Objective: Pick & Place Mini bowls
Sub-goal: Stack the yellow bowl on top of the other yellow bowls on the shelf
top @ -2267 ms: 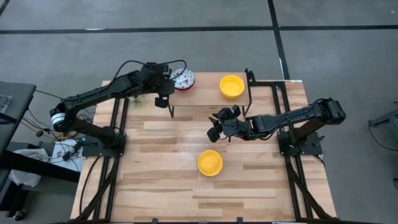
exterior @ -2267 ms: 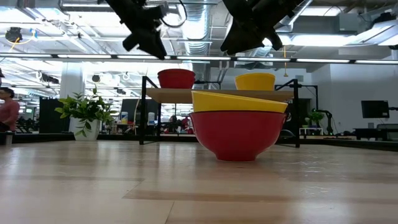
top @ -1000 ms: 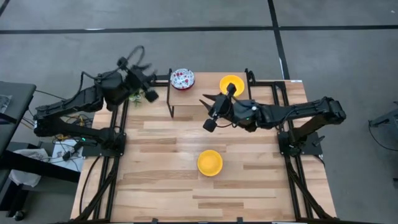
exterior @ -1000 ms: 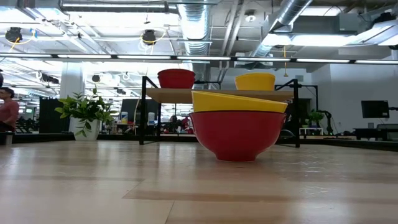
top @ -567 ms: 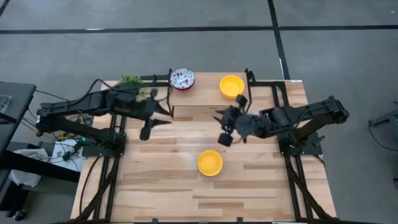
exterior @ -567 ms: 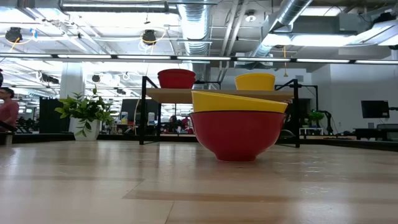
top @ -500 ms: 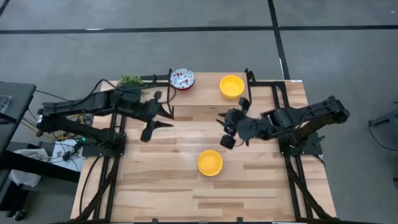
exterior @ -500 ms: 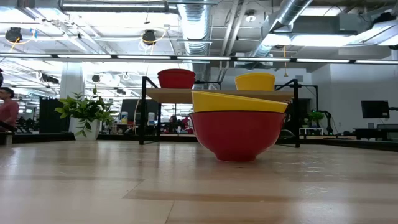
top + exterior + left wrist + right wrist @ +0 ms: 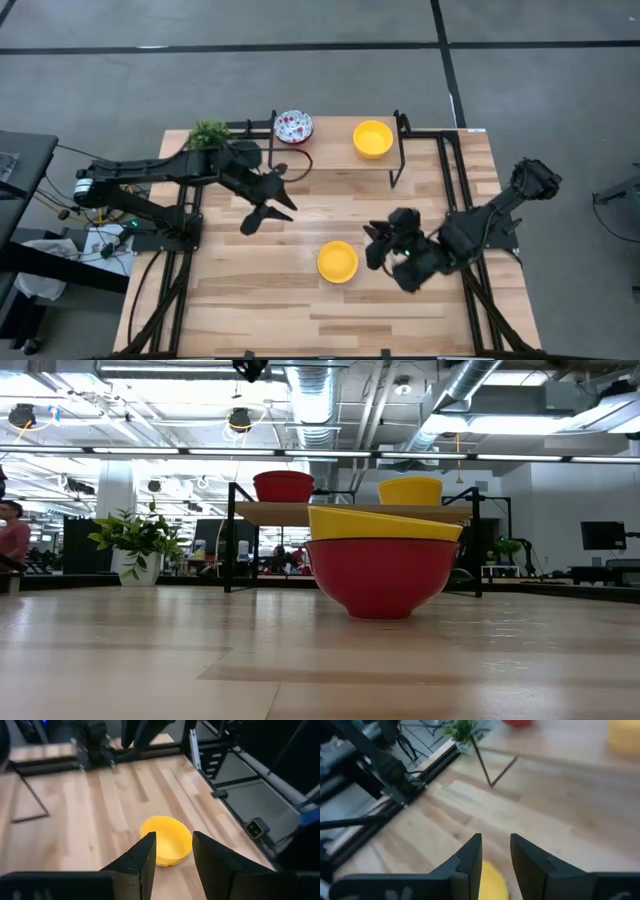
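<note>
Mini bowls sit in three places as I look down: my left hand (image 9: 262, 215) hangs over the middle of the bench (image 9: 250, 300), fingers slightly parted and holding nothing, aimed toward the yellow bowl (image 9: 338, 262) resting in a red one on the boards; in the left wrist view that bowl (image 9: 166, 841) shows just past the fingertips (image 9: 146, 851). My right hand (image 9: 381, 247) is just beside the same bowl on its right, arm folded low toward the front of the bench, fingers narrowly apart and empty; its wrist view catches only the bowl's yellow edge (image 9: 492, 882) between the fingers. Farther out, on the raised shelf (image 9: 335, 158) at the back, the speckled bowl (image 9: 293, 126) and the second yellow bowl (image 9: 372, 138) stand well apart, with the potted plant (image 9: 209, 133) at the back left corner. Half a second ago both hands were nearer the shelf; each has since swung forward, the right one farthest. No bowl has moved.
</note>
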`<state>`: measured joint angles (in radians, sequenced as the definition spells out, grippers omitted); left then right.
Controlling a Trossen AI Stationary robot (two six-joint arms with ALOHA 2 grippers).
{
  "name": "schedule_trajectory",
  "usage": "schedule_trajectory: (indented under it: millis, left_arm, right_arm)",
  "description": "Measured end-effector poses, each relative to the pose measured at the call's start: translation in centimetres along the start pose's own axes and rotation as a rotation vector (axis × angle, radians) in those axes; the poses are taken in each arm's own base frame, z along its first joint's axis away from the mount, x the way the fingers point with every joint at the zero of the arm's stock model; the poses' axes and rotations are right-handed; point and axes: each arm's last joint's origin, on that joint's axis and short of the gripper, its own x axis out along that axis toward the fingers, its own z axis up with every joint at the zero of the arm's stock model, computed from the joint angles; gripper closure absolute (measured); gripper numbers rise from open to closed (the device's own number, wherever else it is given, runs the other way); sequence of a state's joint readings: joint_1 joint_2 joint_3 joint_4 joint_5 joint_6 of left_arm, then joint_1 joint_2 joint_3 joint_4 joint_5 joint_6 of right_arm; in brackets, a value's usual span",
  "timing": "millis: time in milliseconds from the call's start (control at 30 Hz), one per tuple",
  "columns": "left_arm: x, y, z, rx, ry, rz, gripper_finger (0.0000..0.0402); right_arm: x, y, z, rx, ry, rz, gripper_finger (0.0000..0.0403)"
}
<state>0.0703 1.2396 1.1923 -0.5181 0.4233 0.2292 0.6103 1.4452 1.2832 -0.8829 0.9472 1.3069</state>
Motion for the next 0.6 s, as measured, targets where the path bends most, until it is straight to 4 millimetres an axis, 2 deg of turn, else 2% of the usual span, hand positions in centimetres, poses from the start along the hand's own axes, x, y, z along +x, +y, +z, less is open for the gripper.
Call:
schedule_trajectory:
  millis: [133, 267, 467, 600]
  left_arm:
    - [1.7, -1.1, -0.5, -0.031, 0.047, -0.059, 0.0276]
    - [2.6, -3.2, -2.4, -0.034, 0.101, -0.132, 0.0276]
    - [3.0, -6.0, -5.2, -0.098, 0.106, -0.182, 0.0276]
    - [3.1, -7.3, -6.6, -0.150, 0.041, -0.146, 0.0276]
  right_arm:
    - [0.2, -0.3, -3.0, 0.084, 0.022, 0.016, 0.0312]
    - [1.0, 0.3, -5.0, 0.129, 0.051, 0.062, 0.0312]
    - [2.8, 1.6, -7.1, 0.015, 0.100, 0.091, 0.0312]
    - [5.0, 1.8, -8.2, -0.071, 0.208, 0.059, 0.0312]
